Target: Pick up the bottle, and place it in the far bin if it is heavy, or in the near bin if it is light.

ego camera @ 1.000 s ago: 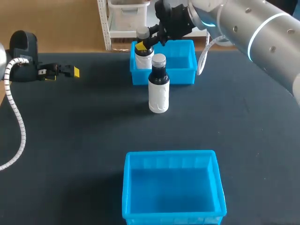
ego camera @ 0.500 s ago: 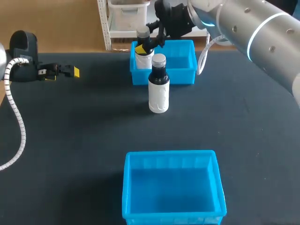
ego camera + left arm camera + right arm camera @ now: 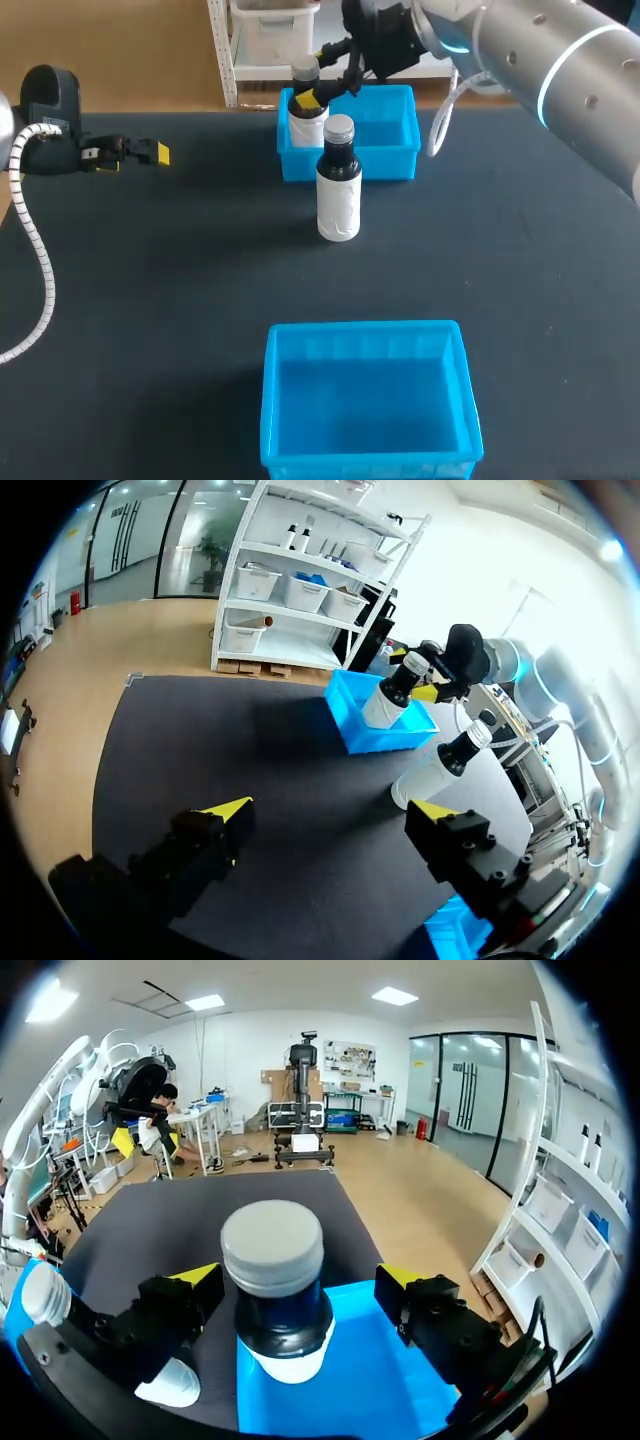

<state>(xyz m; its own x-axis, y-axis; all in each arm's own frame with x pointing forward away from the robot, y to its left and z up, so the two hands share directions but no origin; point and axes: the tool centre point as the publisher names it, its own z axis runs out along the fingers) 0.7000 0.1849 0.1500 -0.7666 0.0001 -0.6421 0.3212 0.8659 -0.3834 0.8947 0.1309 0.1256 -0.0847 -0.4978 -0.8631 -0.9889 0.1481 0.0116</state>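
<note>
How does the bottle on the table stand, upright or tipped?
Upright: the bottle rests on its base, cap on top.

Both hands open, the right arm stretched across to the far side.

The right arm [image 3: 560, 70], silver with a lit ring, comes in from 2 o'clock in the head view and reaches past the middle to about 12 o'clock, above the far side of the counter [image 3: 150, 300]. Its black wrist angles down toward 8 o'clock, and the right hand [image 3: 318, 76] has its two yellow-tipped fingers spread wide. The left hand [image 3: 140, 152] sits low at about 10 o'clock near the counter's left edge, pointing toward 3 o'clock. In its own wrist view its fingers [image 3: 215, 825] stand far apart.
</note>
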